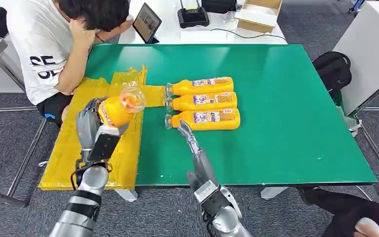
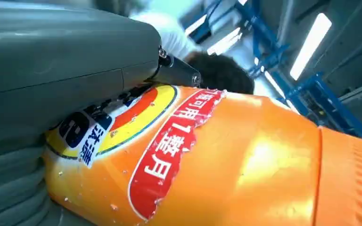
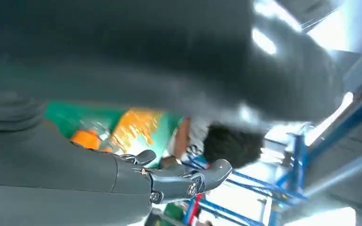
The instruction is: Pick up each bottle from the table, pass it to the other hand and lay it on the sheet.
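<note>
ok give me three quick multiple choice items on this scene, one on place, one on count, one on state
1. Where is the bottle held by the left hand?
A. above the yellow plastic sheet
B. on the floor
C. beside the tablet

2. How many orange plastic bottles lie on the green table?
A. one
B. three
C. five

3. What is the right hand doing?
A. gripping a bottle
B. holding nothing, fingers stretched out
C. pressing the tablet

Answers:
1 A: the left hand holds the orange bottle over the yellow plastic sheet.
2 B: three orange plastic bottles lie side by side on the green table: far, middle, near.
3 B: the right hand holds nothing, its fingers pointing at the near bottle.
</note>
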